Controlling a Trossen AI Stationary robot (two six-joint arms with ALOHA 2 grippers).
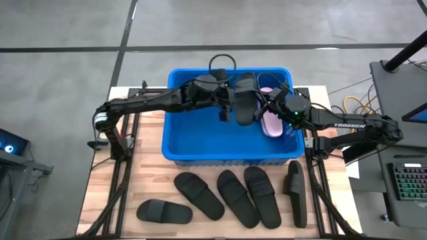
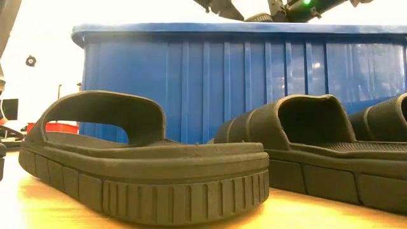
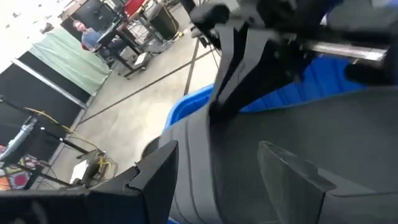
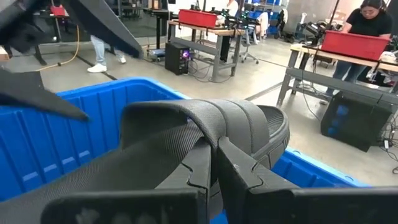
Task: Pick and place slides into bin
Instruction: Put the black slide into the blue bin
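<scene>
Slide (image 1: 245,99) in black, suspended over the far half of the bin (image 1: 200,137), clamped by the right gripper (image 1: 267,101) alone. A pink slide (image 1: 270,122) lies inside against the bin's right wall. Five black slides (image 1: 227,195) rest along the table's (image 1: 100,207) near edge.

You are looking at a bright blue bin (image 1: 200,127) with ribbed walls, holding a pale pink slide (image 1: 270,122) at centre right. Matte black slides (image 1: 230,193) with ribbed soles are lying on pale wood (image 1: 120,193) along the lower frame.
</scene>
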